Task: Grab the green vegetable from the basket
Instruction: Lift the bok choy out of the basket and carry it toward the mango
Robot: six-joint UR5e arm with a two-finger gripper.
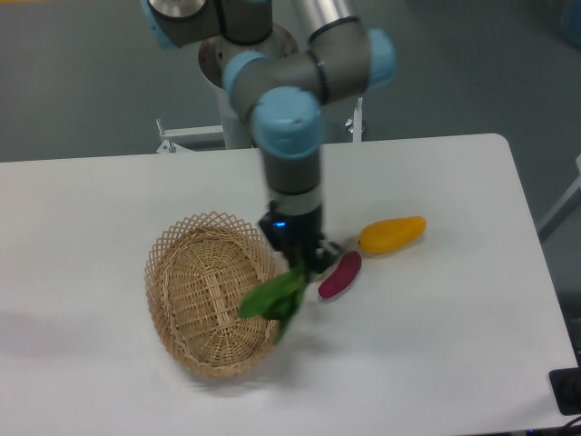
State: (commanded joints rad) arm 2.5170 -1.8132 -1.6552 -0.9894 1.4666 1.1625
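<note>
The green vegetable, a small leafy bok choy, hangs in the air over the right rim of the basket. My gripper is shut on its stem end, with the dark leaves drooping down and to the left. The oval wicker basket sits at the left of the table and holds nothing that I can see. The gripper stands just right of the basket, above the table.
A purple eggplant-shaped piece lies just right of the gripper. A yellow elongated fruit lies further right. The arm's blue-capped joints rise behind towards the table's back edge. An orange seen earlier is hidden behind the gripper.
</note>
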